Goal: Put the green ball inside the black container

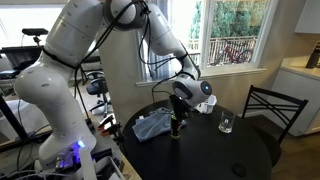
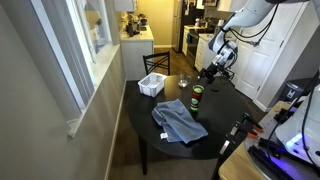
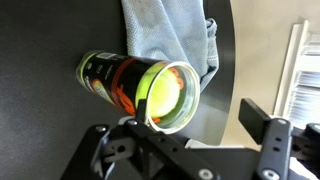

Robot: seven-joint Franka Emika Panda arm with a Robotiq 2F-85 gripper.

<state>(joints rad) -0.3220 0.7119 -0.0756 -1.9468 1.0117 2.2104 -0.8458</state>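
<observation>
The green ball (image 3: 165, 93) sits inside the black container (image 3: 112, 78), a dark cup with an orange-red label standing upright on the round black table (image 1: 225, 155). The cup shows in both exterior views (image 1: 176, 126) (image 2: 197, 99), with the ball's green at its mouth (image 2: 198, 89). My gripper (image 3: 197, 120) is open and empty. It hangs just above the cup in both exterior views (image 1: 180, 102) (image 2: 209, 72), with its fingers to either side of the cup's rim in the wrist view.
A crumpled blue cloth (image 1: 152, 124) (image 2: 178, 122) (image 3: 165, 30) lies right beside the cup. A clear drinking glass (image 1: 226, 123) (image 2: 184, 80) and a white slatted basket (image 2: 152, 85) stand on the table. A black chair (image 1: 270, 108) is at the table's edge.
</observation>
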